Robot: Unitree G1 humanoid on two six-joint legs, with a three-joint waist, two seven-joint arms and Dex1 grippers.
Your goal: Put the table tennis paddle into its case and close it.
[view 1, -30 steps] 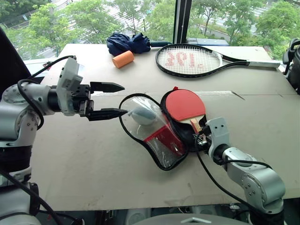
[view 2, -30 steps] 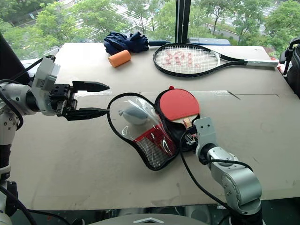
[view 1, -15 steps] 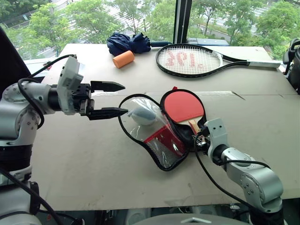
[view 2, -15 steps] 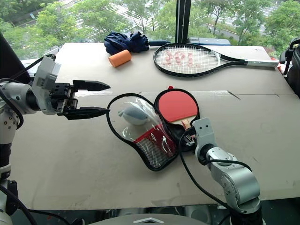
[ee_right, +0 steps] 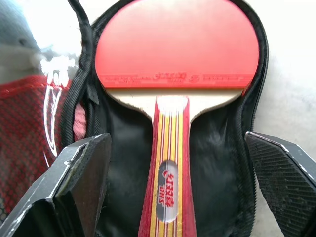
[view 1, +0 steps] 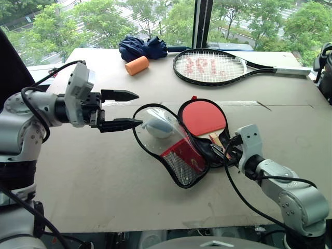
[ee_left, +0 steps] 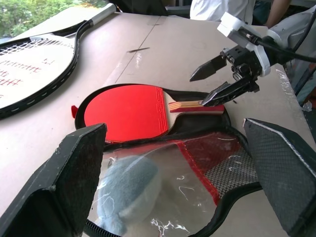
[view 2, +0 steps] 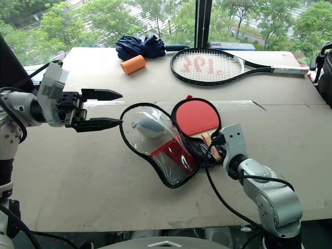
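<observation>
Left jaws point(view 1: 120, 110) spread wide, empty, hovering above the surface point(view 1: 93, 176) just left of the case point(view 1: 179, 142). Case lies unzipped, its clear-and-mesh flap folded toward these jaws, a grey plush charm point(view 1: 158, 127) under the flap. Table tennis paddle point(view 1: 204, 118) rests in the black-lined half, red face up, handle pointing at right jaws point(ee_left: 213, 81). Right jaws parted wide, gripping nothing, 1 tip at the handle's end.

Matt red rubber paddle point(ee_right: 177, 42), wooden handle point(ee_right: 167, 163); fabric-and-mesh case point(view 1: 179, 155).
</observation>
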